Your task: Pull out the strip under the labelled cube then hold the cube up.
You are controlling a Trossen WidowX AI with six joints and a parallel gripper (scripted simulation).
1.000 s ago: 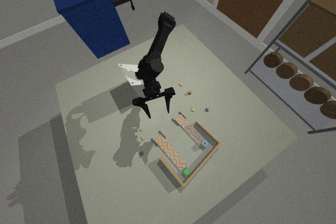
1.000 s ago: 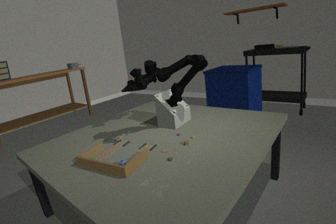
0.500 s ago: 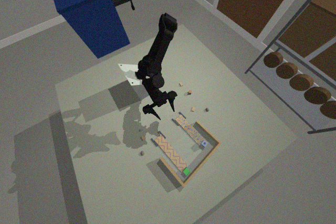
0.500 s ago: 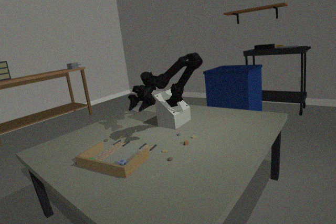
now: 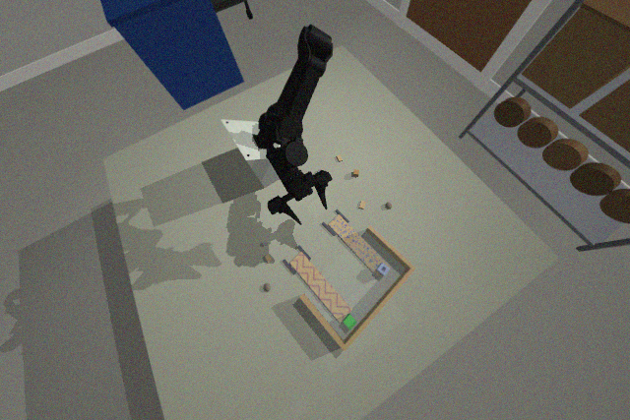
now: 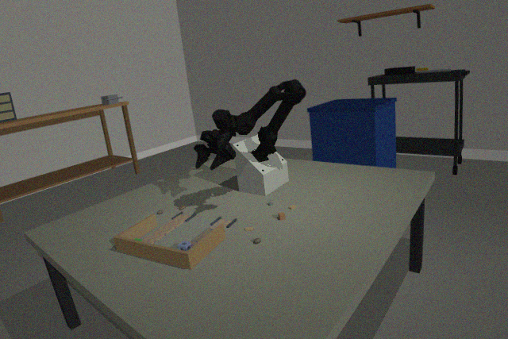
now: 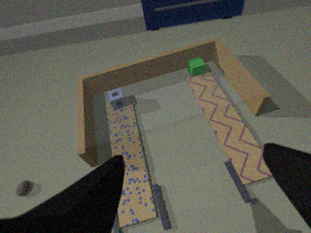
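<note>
Gripper (image 5: 305,204) jaws wide, holding nothing, above the table short of the tray's (image 5: 392,289) open end. Labelled cube (image 7: 115,94) sits on the dotted strip's (image 7: 128,160) far end, well beyond the fingertips; the strip's near end lies beside one finger (image 7: 92,191) in the wrist view.

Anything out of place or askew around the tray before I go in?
Small bits lie scattered loose on the table outside the wooden tray: tan blocks and round pebbles. Both strips lie straight, cubes upright.

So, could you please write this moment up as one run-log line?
phase: approach | gripper: open, empty, above table | labelled cube: on dotted strip, in wooden tray | green cube: on zigzag strip
</note>
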